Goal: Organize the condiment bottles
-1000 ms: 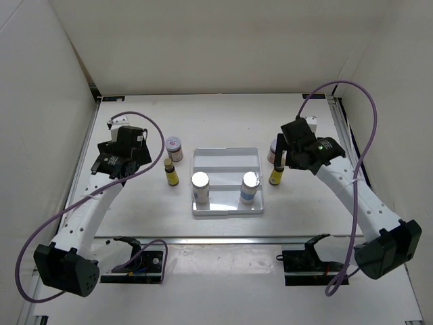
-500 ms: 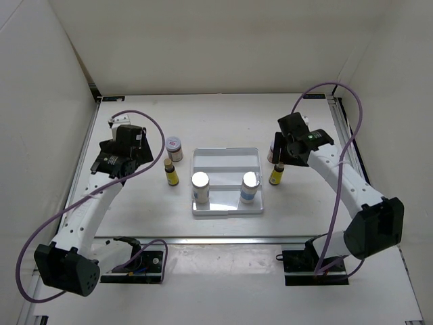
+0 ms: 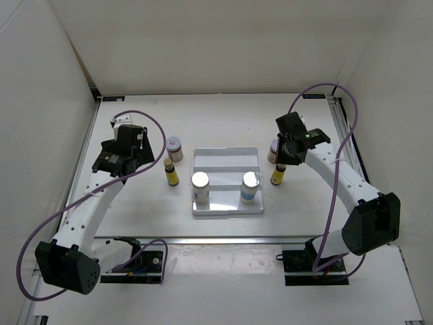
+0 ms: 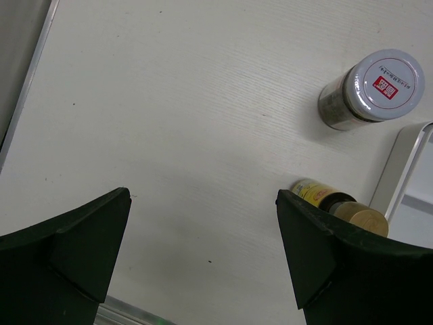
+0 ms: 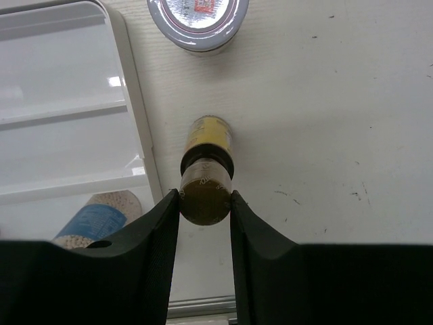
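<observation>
Presently we find the right end effector [image 5: 206,200] clenched on the brown cap [image 5: 206,191] of the upright yellow bottle [image 5: 210,140], standing on the surface [image 5: 325,101] at 3 o'clock of the tray [image 5: 61,81]; left end effector [image 4: 203,196] released, farther.

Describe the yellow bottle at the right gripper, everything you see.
The yellow bottle is slim, with a yellow label and a dark neck under a round brown cap. It stands upright on the table, just right of the tray, in front of a jar. The right gripper grips its cap from both sides.
</observation>
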Controlling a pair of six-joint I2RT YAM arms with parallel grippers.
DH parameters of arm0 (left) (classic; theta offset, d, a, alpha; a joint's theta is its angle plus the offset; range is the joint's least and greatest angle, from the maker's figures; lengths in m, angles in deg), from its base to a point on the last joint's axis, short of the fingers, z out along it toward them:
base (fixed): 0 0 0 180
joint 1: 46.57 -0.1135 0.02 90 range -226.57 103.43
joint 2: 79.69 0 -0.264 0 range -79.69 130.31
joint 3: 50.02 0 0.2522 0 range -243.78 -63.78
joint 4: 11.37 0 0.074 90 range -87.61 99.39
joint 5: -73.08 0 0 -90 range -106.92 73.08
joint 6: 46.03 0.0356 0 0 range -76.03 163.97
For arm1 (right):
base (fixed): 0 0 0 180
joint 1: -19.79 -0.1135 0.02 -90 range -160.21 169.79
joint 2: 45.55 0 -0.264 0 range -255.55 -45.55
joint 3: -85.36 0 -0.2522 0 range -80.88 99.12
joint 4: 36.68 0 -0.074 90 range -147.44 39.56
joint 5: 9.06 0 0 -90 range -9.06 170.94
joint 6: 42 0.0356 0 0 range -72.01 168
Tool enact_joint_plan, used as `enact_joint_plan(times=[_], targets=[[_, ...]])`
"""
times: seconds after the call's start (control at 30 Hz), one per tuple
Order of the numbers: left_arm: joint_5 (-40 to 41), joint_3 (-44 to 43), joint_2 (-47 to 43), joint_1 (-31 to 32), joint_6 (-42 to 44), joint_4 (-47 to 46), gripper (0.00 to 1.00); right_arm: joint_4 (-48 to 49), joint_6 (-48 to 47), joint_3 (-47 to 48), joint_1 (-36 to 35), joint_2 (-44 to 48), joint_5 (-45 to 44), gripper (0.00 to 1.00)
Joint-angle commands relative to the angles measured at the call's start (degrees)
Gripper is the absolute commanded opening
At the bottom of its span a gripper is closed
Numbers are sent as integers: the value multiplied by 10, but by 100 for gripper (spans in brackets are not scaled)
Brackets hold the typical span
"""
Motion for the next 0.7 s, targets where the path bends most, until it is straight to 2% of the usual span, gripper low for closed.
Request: enact_joint_plan(times=[0.0, 0.13, 0.4, 0.67], targets=[[-3, -10, -10, -2, 3, -9, 100, 8, -9, 12, 1, 3, -3, 15], [-3, -10, -10, -2, 3, -9, 100, 3, -9, 33, -11, 18, -3, 0], [-9, -10, -5, -2, 3, -9, 100, -14, -3, 105, -35, 27, -16, 0], [-9, -10, -5, -2, 3, -9, 100, -14, -3, 163, -102, -8, -16, 0]])
